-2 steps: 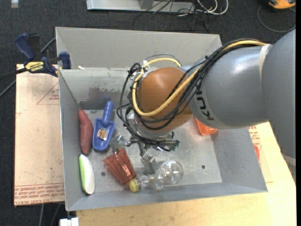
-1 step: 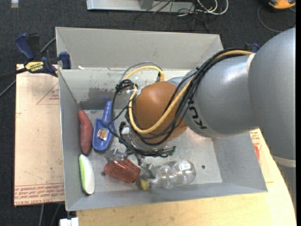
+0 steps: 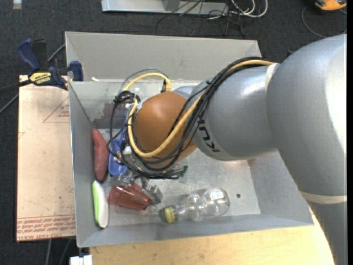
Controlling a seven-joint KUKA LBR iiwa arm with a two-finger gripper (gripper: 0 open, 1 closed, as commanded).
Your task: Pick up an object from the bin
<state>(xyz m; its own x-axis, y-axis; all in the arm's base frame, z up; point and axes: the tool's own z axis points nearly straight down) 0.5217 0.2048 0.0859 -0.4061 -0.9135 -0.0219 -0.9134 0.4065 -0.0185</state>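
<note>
Arm point(image 3: 248, 115) leans down into bin point(image 3: 165, 54), tool point(image 3: 140, 185) beside reddish plastic piece point(image 3: 126, 197); its grip cannot be told.

Not much to read in this one, honestly. The one legible bit is the maker's lettering on the arm point(image 3: 248, 120): big black block capitals printed on the silver housing of the link right next to the orange cover point(image 3: 160, 123) that sits above the hand point(image 3: 142, 187). The letters "KU" point(image 3: 204, 137) come through clearly, turned sideways and running down the curve of the housing, just beside where the yellow and black cables point(image 3: 231, 69) sweep past. The rest of that word can't be made out from this angle.
</note>
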